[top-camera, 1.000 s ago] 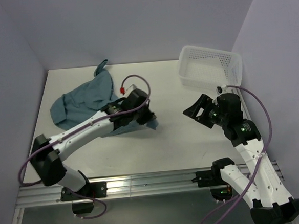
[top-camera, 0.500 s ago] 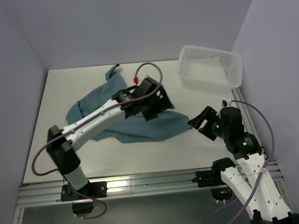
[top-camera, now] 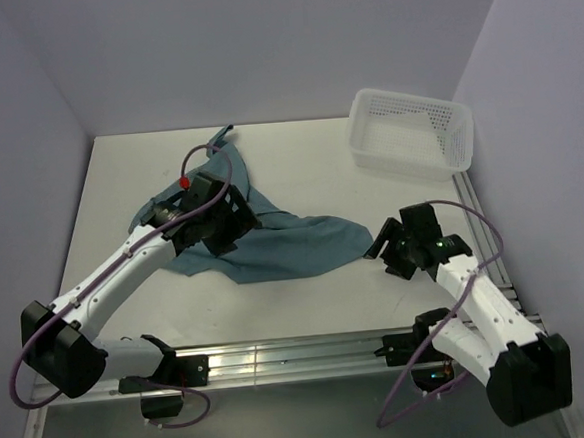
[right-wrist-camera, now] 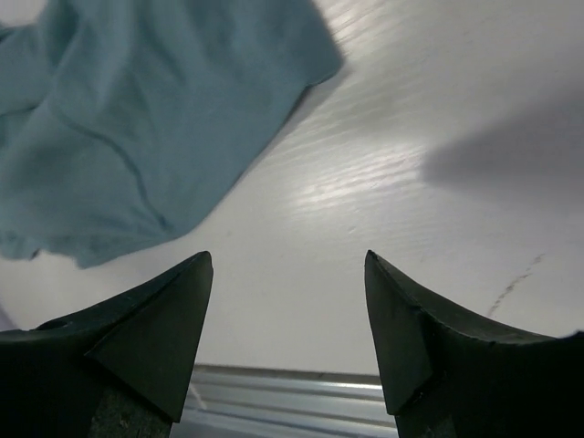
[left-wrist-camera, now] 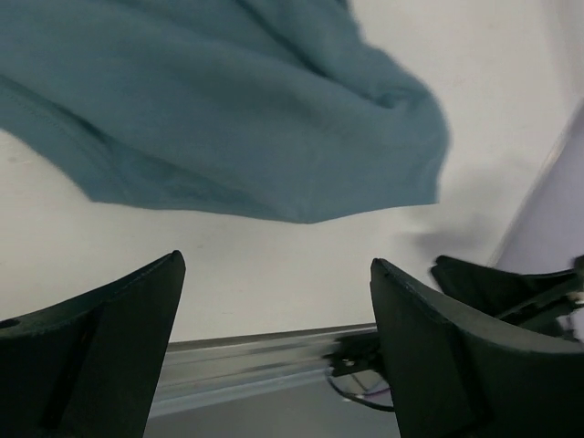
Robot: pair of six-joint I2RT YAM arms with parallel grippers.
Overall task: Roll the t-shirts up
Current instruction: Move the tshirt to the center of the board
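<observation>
Drawn back over t-shirt (top-camera: 304,244), left pincer (top-camera: 231,228) spread and empty, right pincer (top-camera: 385,256) lowered nearby, spread too.

Two white-shelled arms, the left arm (top-camera: 125,266) and the right arm (top-camera: 478,296), are showing black joints and bases, each trailing a looping purple cable (top-camera: 211,145); a red tip (top-camera: 183,183) is marking the left cable, while the left gripper (left-wrist-camera: 276,265) is showing broad black wedge-shaped fingers (left-wrist-camera: 429,356).

A robotics lab cell: plain lilac walls (top-camera: 280,49) enclose a white bench (top-camera: 308,168), with a left arm (top-camera: 116,276) and right arm (top-camera: 478,301) bolted along its aluminium rail (top-camera: 282,360).
</observation>
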